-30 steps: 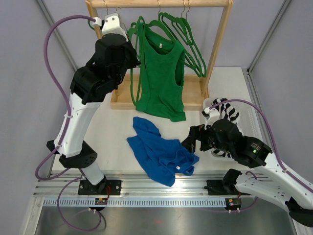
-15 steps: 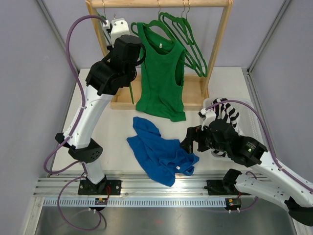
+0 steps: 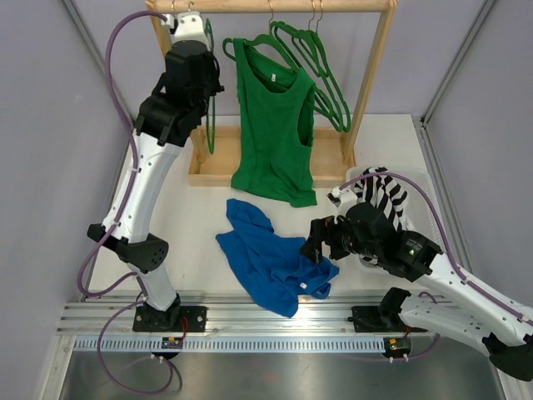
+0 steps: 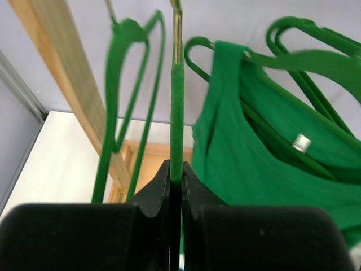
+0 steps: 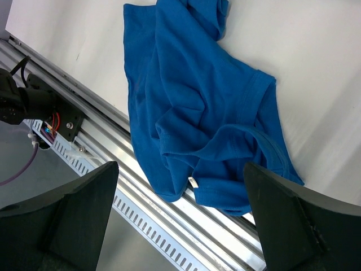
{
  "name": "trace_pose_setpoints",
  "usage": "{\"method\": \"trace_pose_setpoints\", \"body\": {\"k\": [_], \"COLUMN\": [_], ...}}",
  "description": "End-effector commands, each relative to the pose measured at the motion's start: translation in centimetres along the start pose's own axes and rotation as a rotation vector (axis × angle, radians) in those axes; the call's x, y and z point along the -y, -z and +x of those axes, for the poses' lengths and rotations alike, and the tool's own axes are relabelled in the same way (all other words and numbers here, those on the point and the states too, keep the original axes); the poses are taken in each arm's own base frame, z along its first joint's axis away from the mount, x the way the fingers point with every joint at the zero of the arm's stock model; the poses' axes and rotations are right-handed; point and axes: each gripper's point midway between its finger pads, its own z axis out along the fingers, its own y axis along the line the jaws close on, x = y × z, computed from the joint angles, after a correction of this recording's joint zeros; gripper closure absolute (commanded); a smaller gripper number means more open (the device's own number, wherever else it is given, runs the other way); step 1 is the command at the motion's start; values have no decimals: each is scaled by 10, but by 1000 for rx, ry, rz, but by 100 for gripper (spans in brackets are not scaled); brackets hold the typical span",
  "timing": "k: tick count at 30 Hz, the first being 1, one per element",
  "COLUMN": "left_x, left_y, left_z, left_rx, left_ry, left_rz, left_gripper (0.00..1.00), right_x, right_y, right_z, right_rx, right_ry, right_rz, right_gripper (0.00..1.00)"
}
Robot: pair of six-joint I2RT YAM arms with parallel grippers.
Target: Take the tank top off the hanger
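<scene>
**Top external view.** The left gripper [image 3: 200, 27] was raised to the left end of the wooden rail [image 3: 275, 6] of the clothes rack. It was closed on an empty green hanger [image 3: 209, 108] that hung down beside the rack's left post. Whether the hook rested on the rail could not be determined.

The green tank top [image 3: 273, 125] hung on its own hanger at mid-rail, with its hem reaching below the rack's base. Spare green hangers [image 3: 321, 67] hung to its right. A blue garment [image 3: 271, 254] lay crumpled on the table [image 3: 183, 217] in front of the rack.

The right gripper [image 3: 315, 248] was low over the blue garment's right edge. A basket [image 3: 416, 179] holding striped cloth stood behind the right arm.

**Left wrist view.** The left gripper [image 4: 175, 186] had its jaws nearly together, pinching the empty hanger [image 4: 177, 113], which appeared edge-on with its metal hook leaving the top of the frame. A second hanger [image 4: 127, 73] hung just to the left, in front of the wooden post [image 4: 67, 84]. The green tank top [image 4: 254, 152] was on the right, its neck label visible.

**Right wrist view.** The right gripper [image 5: 180, 226] stood at full spread and held nothing. Its fingers [image 5: 67, 220] framed the blue garment [image 5: 197, 107], which lay partly over the metal rail [image 5: 101, 135] at the table edge.
</scene>
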Motion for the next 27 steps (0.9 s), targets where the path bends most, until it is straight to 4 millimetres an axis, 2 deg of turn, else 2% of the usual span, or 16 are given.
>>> {"method": "trace_pose_setpoints", "body": {"k": [1, 3, 10, 12, 13, 15, 17, 19, 27], "left_x": [-1, -4, 10, 7, 10, 3, 5, 2, -19], "left_y": [1, -5, -18, -20, -25, -31, -42, -46, -73], "left_z": [-50, -57, -61, -66, -62, -66, -60, -62, -52], "left_rx": [138, 163, 202, 218, 207, 211, 193, 194, 172], "left_ry": [70, 69, -4, -6, -8, -5, -11, -10, -62], "left_rz": [135, 160, 261, 263, 277, 267, 288, 302, 200], "left_gripper": [100, 100, 100, 100, 100, 100, 100, 100, 100], "right_x": [-10, -10, -15, -15, -17, -18, -21, -24, -33], "right_y": [-2, -5, -19, -24, -25, -29, -31, -33, -34], "right_z": [-6, -3, 1, 8, 7, 11, 12, 14, 18], "right_rx": [37, 29, 18, -3, 4, -9, -9, -15, -35], "right_ry": [10, 18, 39, 41, 42, 43, 45, 46, 64], "right_rz": [-59, -67, -114, -123, -134, -151, -171, -196, -251], "right_gripper": [1, 1, 1, 1, 0, 1, 1, 0, 0]}}
